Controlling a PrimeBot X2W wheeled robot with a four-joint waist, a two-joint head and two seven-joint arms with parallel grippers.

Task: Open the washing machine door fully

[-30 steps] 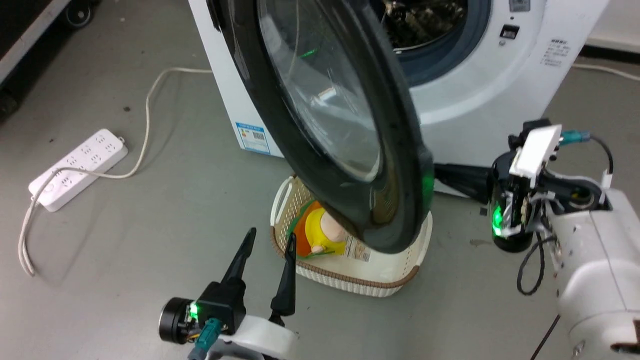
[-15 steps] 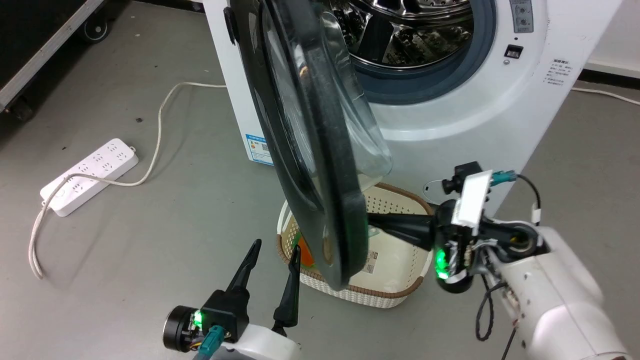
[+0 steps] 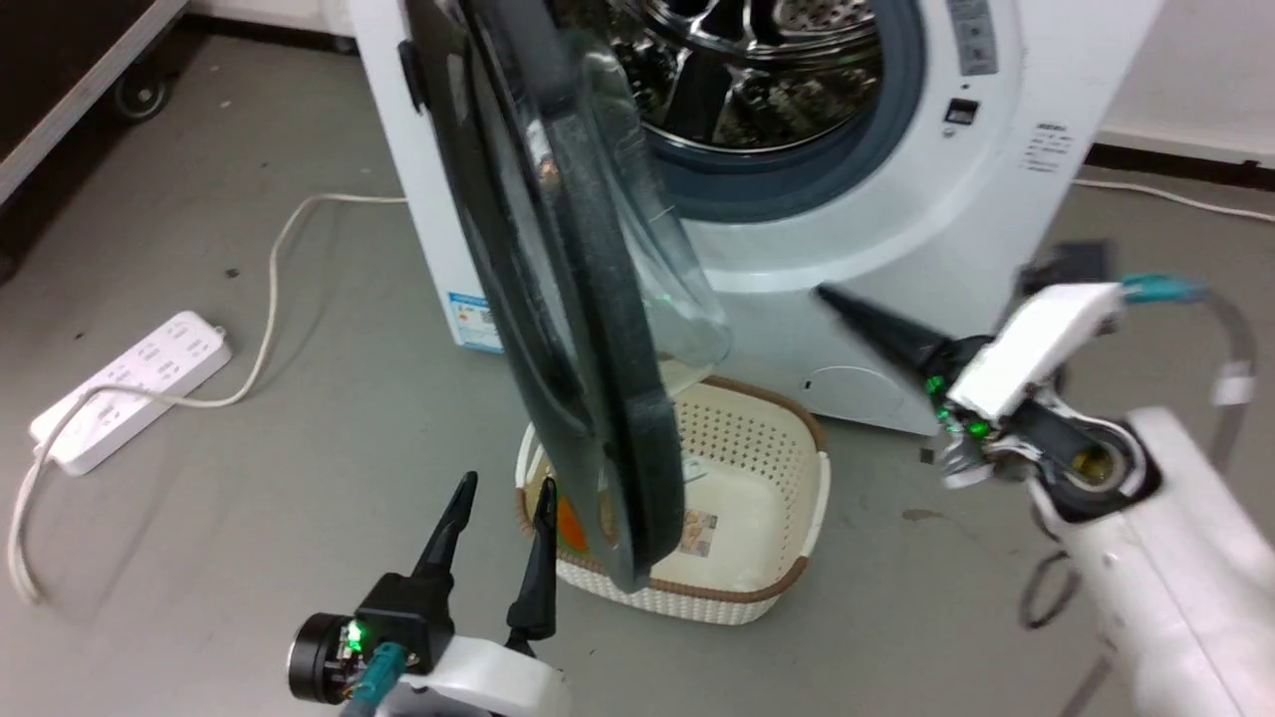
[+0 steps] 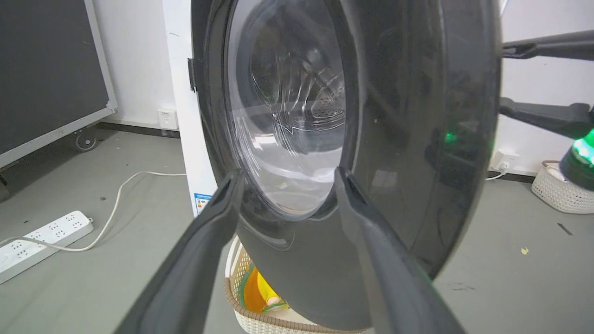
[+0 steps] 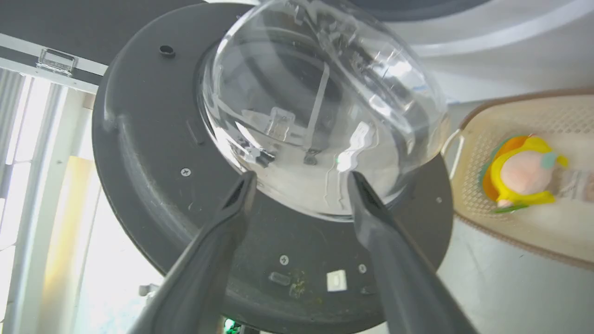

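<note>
Two spread, empty tools: left tool (image 3: pixel 507 482) near the washing machine door (image 3: pixel 598 378), right tool (image 5: pixel 301 175) clear of its rim.

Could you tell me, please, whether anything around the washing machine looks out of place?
The basket stands on the floor right below the half-open door, seemingly in its swing. A power strip lies loose on the floor to the left.
</note>
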